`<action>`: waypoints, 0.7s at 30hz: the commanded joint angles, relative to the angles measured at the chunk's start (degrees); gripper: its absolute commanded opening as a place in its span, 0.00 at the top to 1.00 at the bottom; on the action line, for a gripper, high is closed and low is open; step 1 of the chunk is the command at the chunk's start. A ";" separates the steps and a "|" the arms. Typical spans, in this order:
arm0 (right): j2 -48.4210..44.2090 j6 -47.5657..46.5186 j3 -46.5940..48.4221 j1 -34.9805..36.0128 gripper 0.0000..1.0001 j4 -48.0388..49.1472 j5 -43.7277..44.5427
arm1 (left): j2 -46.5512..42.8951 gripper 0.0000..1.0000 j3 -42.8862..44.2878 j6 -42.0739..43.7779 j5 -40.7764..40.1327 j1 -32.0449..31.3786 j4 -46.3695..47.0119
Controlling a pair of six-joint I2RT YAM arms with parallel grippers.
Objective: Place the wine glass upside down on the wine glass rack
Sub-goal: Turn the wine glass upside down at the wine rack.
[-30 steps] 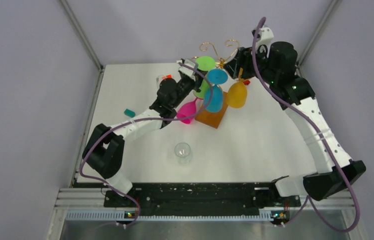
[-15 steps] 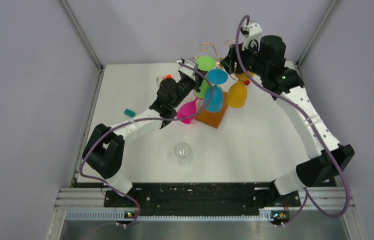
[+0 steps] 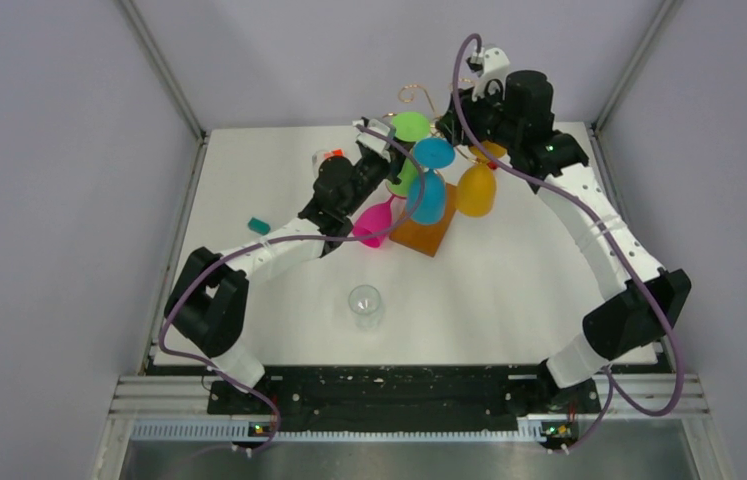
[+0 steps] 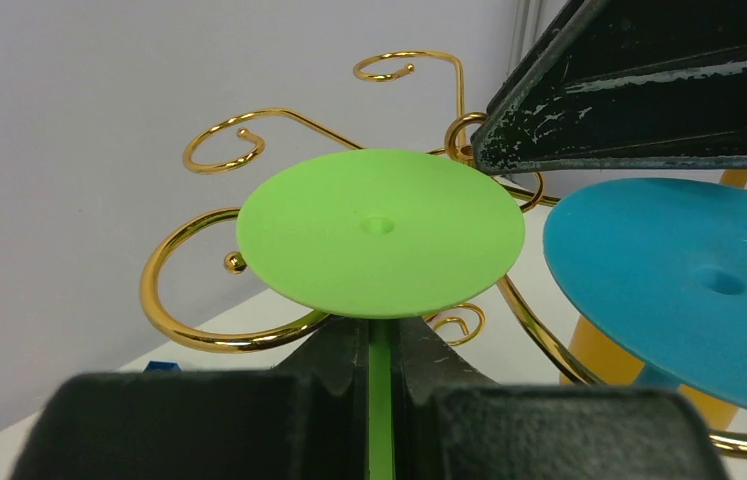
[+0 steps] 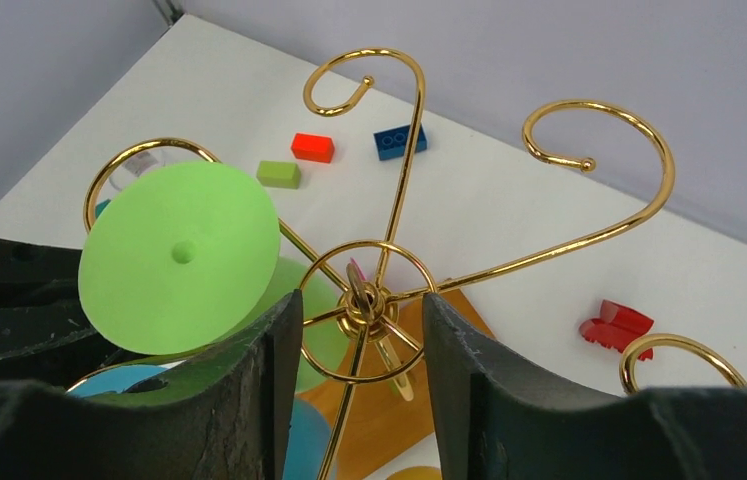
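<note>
Currently my L end effector (image 4: 379,372) is clamped on the stem of the green wine glass (image 4: 381,232), foot up, by the wine glass rack (image 5: 364,298), top centre of the overhead view. R end effector (image 5: 361,322) has jaws apart, straddling its hub. Glass prob. light, slick plastic; grip at the stem.

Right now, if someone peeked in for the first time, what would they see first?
Probably the gold rack at the back of the table, crowded by bright glasses: a green glass, a blue glass, an orange glass and a pink glass. The left gripper pinches the green glass by its stem, while the right gripper hangs open over the rack's middle. A clear glass sits alone nearer the front.
</note>
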 commanded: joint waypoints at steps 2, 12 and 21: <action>0.91 -0.93 2.26 -0.44 0.56 3.66 0.84 | -0.53 1.00 0.88 0.29 -0.16 -0.21 3.86; 1.87 -1.66 2.74 -0.40 0.98 3.45 -0.57 | -0.49 1.00 0.96 0.32 -0.69 -0.21 3.80; 1.00 -1.69 1.82 -0.37 1.00 3.73 -1.09 | 0.47 0.98 3.05 1.80 -6.71 -0.25 2.06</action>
